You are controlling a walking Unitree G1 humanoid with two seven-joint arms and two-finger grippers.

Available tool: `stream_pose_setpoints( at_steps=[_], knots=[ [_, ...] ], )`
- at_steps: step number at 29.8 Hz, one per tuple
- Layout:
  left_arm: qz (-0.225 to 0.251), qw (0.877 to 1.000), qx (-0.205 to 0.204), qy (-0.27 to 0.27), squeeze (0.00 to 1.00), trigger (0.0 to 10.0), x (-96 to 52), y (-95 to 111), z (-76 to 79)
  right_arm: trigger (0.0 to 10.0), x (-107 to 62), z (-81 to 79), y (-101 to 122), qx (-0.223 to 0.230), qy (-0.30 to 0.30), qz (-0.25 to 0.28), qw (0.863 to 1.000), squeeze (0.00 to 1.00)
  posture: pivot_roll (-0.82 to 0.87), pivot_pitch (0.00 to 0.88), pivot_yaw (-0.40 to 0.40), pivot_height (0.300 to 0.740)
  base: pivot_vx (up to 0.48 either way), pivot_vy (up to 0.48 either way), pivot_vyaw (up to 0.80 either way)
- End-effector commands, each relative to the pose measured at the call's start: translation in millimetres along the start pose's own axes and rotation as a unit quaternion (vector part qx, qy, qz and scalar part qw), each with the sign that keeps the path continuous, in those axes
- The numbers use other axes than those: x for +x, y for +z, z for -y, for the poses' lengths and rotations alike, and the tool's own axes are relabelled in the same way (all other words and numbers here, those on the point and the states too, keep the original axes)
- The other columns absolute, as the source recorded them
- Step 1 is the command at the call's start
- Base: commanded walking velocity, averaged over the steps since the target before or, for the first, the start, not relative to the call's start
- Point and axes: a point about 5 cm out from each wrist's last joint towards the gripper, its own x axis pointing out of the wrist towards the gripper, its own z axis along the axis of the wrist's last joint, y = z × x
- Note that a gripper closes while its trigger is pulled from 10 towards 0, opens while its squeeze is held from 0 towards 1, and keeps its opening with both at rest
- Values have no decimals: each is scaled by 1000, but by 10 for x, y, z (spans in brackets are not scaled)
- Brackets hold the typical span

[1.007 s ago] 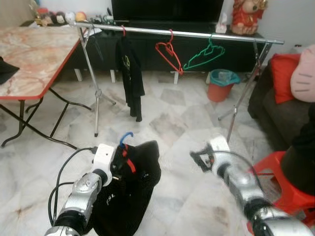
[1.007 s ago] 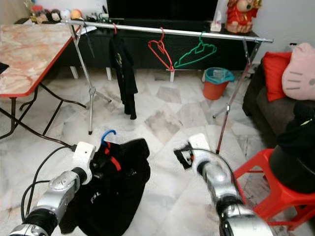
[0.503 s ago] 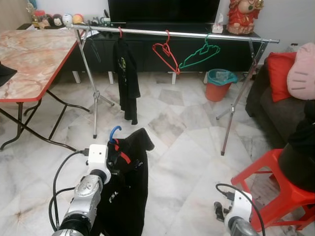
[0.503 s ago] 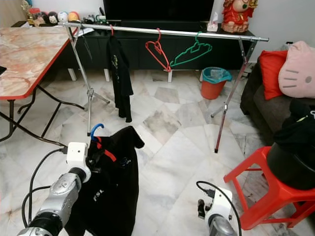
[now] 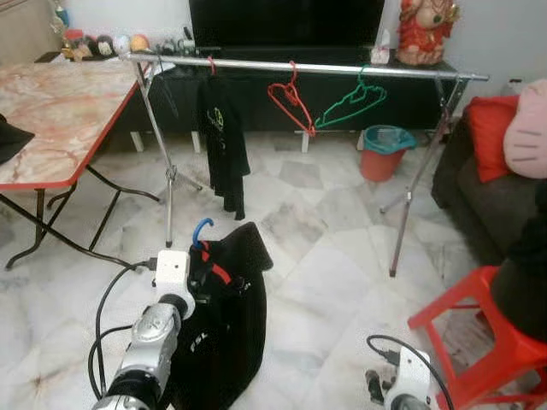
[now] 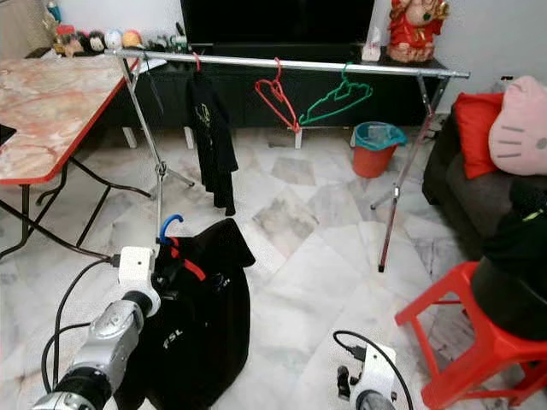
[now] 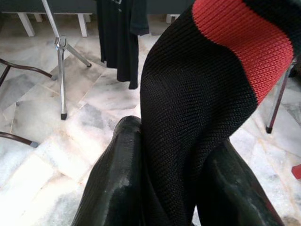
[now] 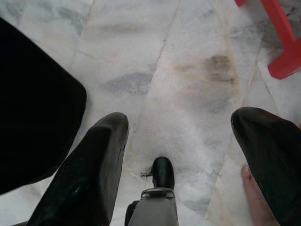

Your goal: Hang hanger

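Left claw (image 7: pixel 164 188) pinches a black garment (image 5: pixel 218 333) with a red stripe, fabric pressed between its two fingers (image 7: pixel 117 179). The garment hangs on a hanger whose blue hook (image 5: pixel 201 229) pokes up just above the claw; cloth drapes down toward the marble floor (image 5: pixel 325 256), beside the left arm

Right claw (image 8: pixel 176 155) is well above the floor, fingers (image 8: pixel 91 165) spread wide with nothing between them; below it marble tiles, and a leg of the red stool (image 8: pixel 277 37) to one side. In the head views its white wrist (image 5: pixel 410 384) sits at the bottom edge, close to the red stool (image 5: pixel 479 333)

Ahead, well apart from both claws, a silver clothes rail (image 5: pixel 299 66) stands on tripod legs. On it: a black shirt (image 5: pixel 222 137), a bare red hanger (image 5: pixel 291 98), a bare green hanger (image 5: pixel 352 101)

To the robot's left, a folding table (image 5: pixel 60 111) with marbled top and red edge. Behind the rail a dark TV cabinet and an orange bin (image 5: pixel 382 154) with teal liner. To the right, a dark sofa with a red cushion (image 5: pixel 487 137) and a pink plush cushion (image 5: pixel 526 128)
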Motion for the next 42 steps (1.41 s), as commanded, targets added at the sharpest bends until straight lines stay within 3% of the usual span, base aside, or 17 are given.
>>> stream_pose_setpoints(
  at_steps=[1,18,30,42],
  knots=[
    [21,1000,4,-3,0,10000,47,96,18,10000,0,7,-11,-2,-1,-7,1000,0,-6,0,-7,740,480,0,0],
    [17,1000,11,-9,0,10000,68,93,59,10000,-5,23,-34,2,1,-10,1000,0,-9,0,-7,740,480,0,0],
    [26,998,6,60,0,10000,-61,25,-118,10000,-2,34,-14,-2,-2,-8,1000,0,2,0,-20,740,474,0,0],
    [16,999,5,46,0,10000,-55,-12,-17,10000,0,17,-11,-7,0,-9,1000,0,-2,0,-20,740,350,0,0]
  ],
)
